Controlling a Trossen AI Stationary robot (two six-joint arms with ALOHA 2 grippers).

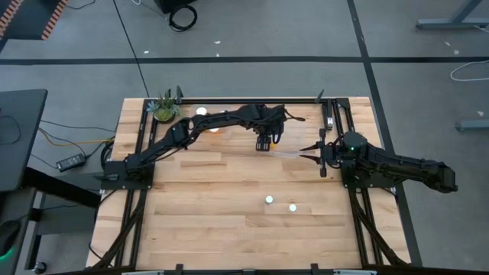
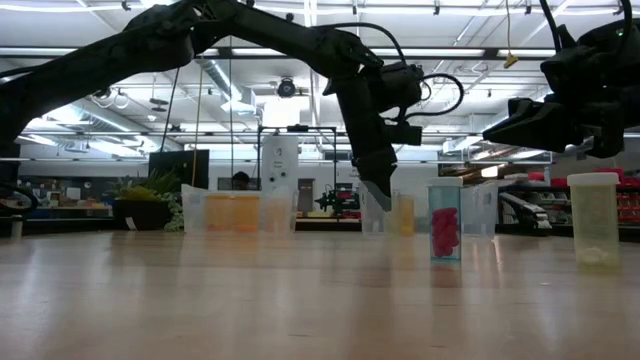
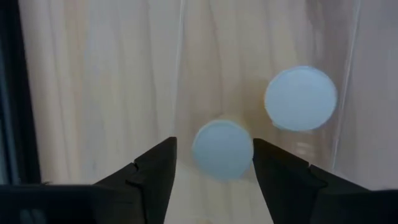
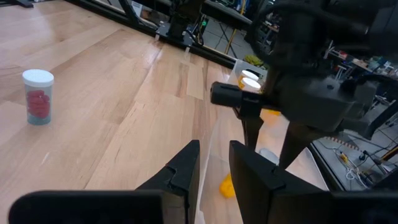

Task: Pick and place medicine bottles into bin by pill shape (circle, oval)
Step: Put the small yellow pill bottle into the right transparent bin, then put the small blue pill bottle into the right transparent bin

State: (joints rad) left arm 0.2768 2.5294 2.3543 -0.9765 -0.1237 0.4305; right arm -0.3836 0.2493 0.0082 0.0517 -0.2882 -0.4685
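Bench (image 1: 229, 221): pale wood planks, both arms mounted at its sides.
Left gripper (image 1: 267, 143): reaches to the far middle of the bench, pointing down over a clear bin (image 3: 267, 74); fingers spread, a white-capped bottle (image 3: 222, 149) standing between them with a gap showing on either side, so it reads as released, not grasped.
Second bottle in bin (image 3: 301, 98): white cap, just beside the first.
Right gripper (image 1: 315, 153): waits near the bin's right end, fingers part open, holding nothing.
Remaining bottles: two white caps well apart from the bins toward the near side, one (image 1: 269, 200) and another (image 1: 293, 207); in the low view one (image 2: 445, 220) holds pink pills, the other (image 2: 594, 220) looks pale.
Other bottles: two more white caps (image 1: 202, 111) at the far edge by a plant (image 1: 163, 107).
Risk: as the left gripper lifts away, a finger could catch the cap and tip the bottle against its neighbour.
Risk: right gripper sits close; a crossing move could strike it.
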